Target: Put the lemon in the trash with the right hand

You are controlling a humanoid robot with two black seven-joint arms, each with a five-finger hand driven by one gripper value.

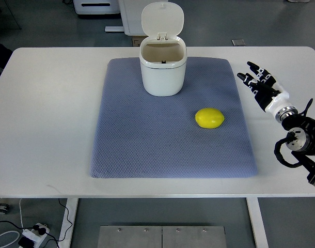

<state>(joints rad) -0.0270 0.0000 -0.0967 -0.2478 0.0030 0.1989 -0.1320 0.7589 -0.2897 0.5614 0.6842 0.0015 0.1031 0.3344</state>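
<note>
At the far left the white table (49,124) lay bare, its top running the full width of the view, with a power strip (34,232) and its cables on the floor below the near-left corner. A blue-grey quilted mat (147,150) covered the middle of the table, roughly square and slightly wider toward the near edge. On the far part of the mat, a little left of its centre line, stood the white trash bin (163,72), upright, its hinged lid (162,19) swung up and back so that the mouth stood open and the beige inside wall showed. To the right of the bin and nearer the camera, the lemon (209,118) rested on the mat, lying on its side, well apart from the bin and inside the mat's right border. Further right, beyond the mat's edge and over the bare table, the right hand (261,85) came in from the right side on its black-and-white arm; its fingers (253,66) were stretched out and spread, pointing up and to the left, holding nothing and clear of the lemon. The left arm did not show.
</note>
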